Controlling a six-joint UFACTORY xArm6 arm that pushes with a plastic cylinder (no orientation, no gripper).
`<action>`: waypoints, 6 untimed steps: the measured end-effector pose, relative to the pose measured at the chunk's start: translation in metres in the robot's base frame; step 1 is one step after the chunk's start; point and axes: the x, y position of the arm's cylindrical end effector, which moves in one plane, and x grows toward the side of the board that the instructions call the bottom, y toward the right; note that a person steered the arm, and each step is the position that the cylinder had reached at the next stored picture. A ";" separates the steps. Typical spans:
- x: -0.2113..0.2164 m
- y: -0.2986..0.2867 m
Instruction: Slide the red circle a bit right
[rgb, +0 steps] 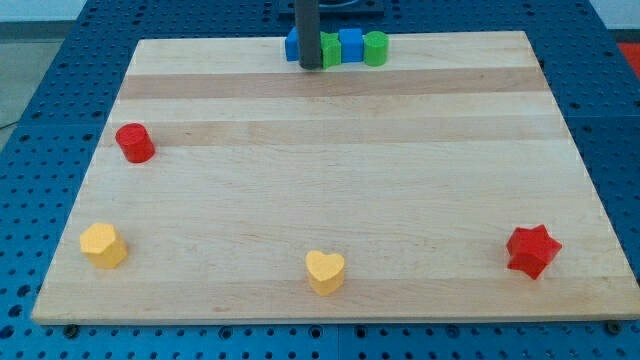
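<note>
The red circle (134, 142), a short red cylinder, sits near the board's left edge, in the upper half. My tip (309, 66) is at the view's top centre, at the far edge of the board, well to the right of and above the red circle. It stands against a row of blocks there: a blue block (292, 45) to its left, a green block (330, 51) partly behind it, a blue cube (350, 44) and a green cylinder (375, 47).
A yellow hexagon-like block (103, 245) lies at the bottom left. A yellow heart (325, 271) lies at bottom centre. A red star (532, 250) lies at the bottom right. The wooden board (330, 190) rests on a blue perforated table.
</note>
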 end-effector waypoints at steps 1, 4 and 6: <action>0.011 0.005; 0.063 -0.157; 0.145 -0.257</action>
